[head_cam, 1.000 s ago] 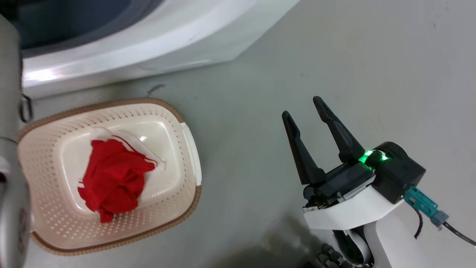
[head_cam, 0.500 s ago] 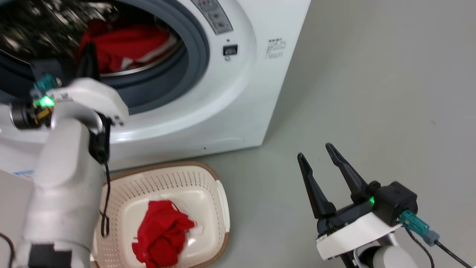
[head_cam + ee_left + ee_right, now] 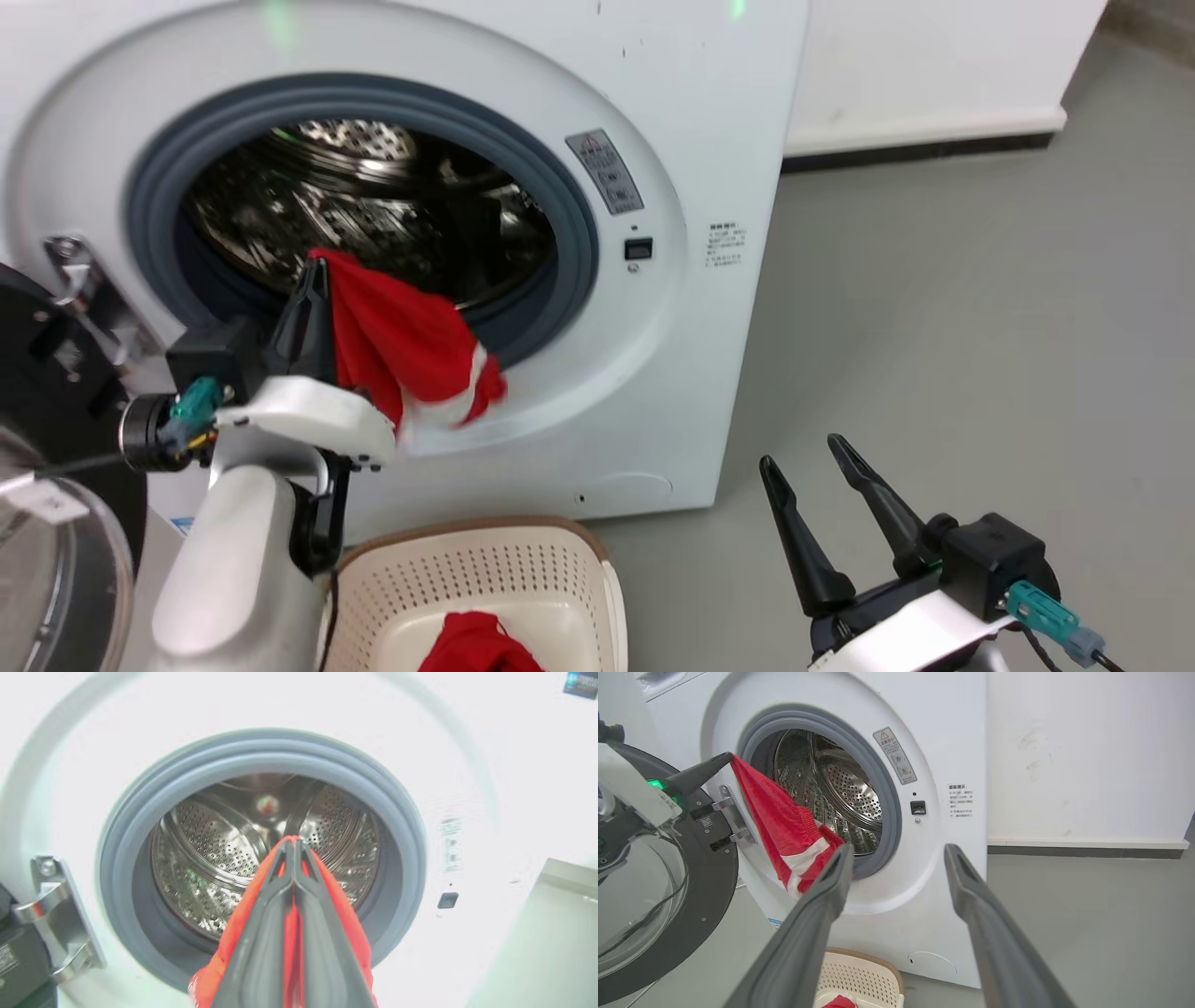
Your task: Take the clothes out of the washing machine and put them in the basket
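My left claw (image 3: 316,273) is pressed together on a red garment (image 3: 411,345), pinching it near one top corner, left of centre in the head view. The cloth hangs from the tips in front of the lower lip of the washing machine (image 3: 709,140) porthole. In the left wrist view the drum (image 3: 224,858) looks bare of cloth, though my own fingers hide its floor. The basket (image 3: 485,583) sits at the bottom centre of the head view, just before the machine, with another red piece (image 3: 481,646) already in it.

To do this well, I judge I should hold the pinch firm and draw the trailing end clear of the grey seal (image 3: 571,233) so it cannot snag. Then I should carry the cloth over the basket's middle and part my fingers only when it is low enough that the striped end lands inside the rim. My right claw (image 3: 801,452) is spread and idle at lower right, well apart.
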